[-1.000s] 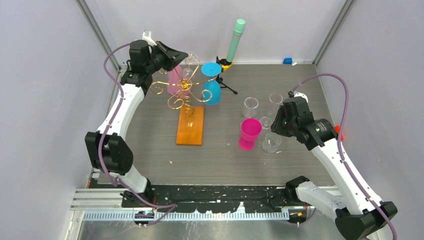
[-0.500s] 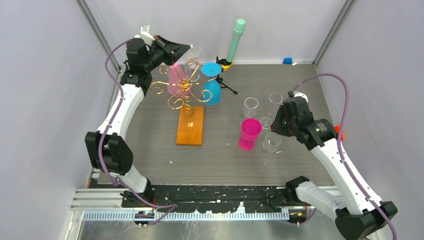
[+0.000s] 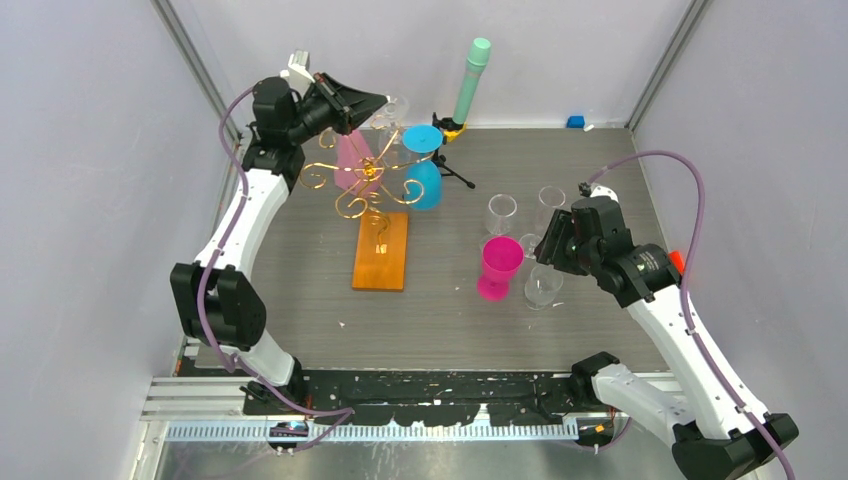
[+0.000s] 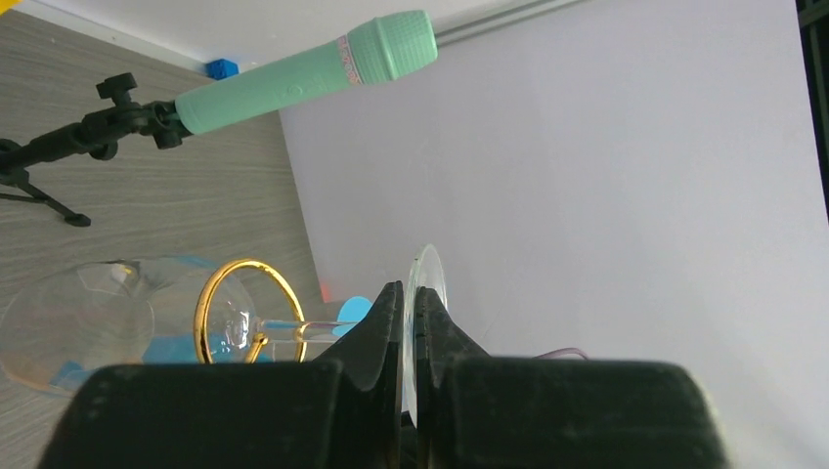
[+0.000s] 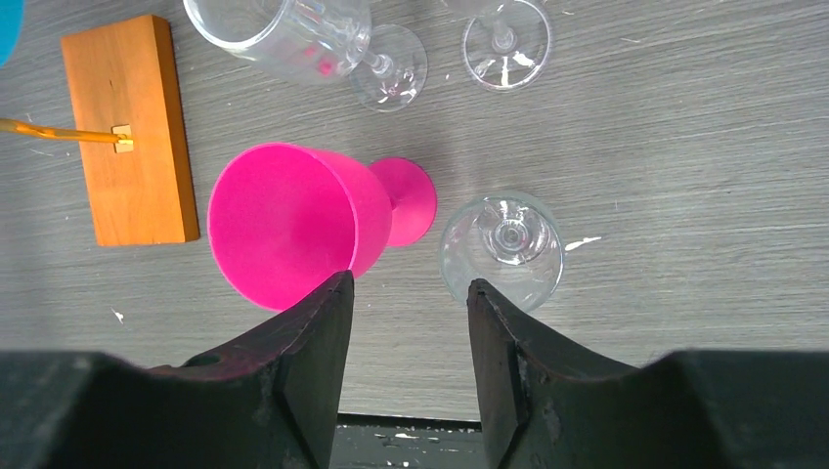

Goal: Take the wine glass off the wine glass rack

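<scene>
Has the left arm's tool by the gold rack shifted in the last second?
Yes. The left tool, shut on the clear wine glass, has moved up and slightly right in the overhead view, farther from the wine glass rack.

Back left of the desk [image 3: 300,290] is crowded: the wine glass rack [image 3: 369,173] with hanging pink glass [image 3: 352,160] and blue glass [image 3: 425,185], the left hand [image 3: 378,100] pinching a wine glass [image 4: 78,327] at its top, a mint-green cylinder [image 3: 470,80] just behind. On the right, a magenta glass [image 3: 498,265] and clear glasses [image 3: 501,212] cluster tightly. The near strip lies bare.
</scene>
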You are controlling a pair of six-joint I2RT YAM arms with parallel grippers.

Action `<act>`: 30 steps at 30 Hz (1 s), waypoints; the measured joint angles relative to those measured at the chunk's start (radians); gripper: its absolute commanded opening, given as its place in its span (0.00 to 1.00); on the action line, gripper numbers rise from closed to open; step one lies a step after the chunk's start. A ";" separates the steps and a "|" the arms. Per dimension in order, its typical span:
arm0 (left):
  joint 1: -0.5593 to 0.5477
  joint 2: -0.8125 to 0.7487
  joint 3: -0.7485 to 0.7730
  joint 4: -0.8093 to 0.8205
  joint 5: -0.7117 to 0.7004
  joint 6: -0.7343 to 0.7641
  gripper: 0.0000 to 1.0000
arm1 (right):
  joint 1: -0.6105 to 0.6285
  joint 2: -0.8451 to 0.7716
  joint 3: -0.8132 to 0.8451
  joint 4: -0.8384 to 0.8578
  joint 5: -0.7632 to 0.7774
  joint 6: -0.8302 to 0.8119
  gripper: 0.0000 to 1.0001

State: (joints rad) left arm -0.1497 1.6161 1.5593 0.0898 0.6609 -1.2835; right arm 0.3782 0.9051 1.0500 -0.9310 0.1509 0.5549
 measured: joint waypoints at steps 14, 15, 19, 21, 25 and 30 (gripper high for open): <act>0.026 -0.103 -0.083 -0.059 -0.011 0.040 0.00 | 0.000 -0.004 -0.002 0.011 0.000 0.002 0.60; 0.029 -0.121 -0.090 -0.061 -0.019 0.041 0.00 | 0.000 -0.004 -0.003 0.011 0.000 0.004 0.60; 0.049 -0.168 -0.100 -0.067 -0.050 0.043 0.00 | 0.000 -0.004 -0.003 0.012 0.000 0.006 0.60; 0.063 -0.177 -0.100 -0.070 -0.061 0.047 0.00 | 0.000 -0.004 -0.003 0.012 0.000 0.008 0.60; 0.083 -0.172 -0.100 -0.071 -0.083 0.050 0.00 | 0.000 -0.004 -0.003 0.012 0.000 0.009 0.61; 0.094 -0.145 -0.072 -0.063 -0.085 0.066 0.00 | 0.000 -0.013 -0.003 0.012 0.000 0.009 0.61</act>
State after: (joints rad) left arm -0.0555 1.4708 1.4876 0.0273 0.5755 -1.2179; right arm 0.3782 0.8925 1.0466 -0.9188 0.1509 0.5636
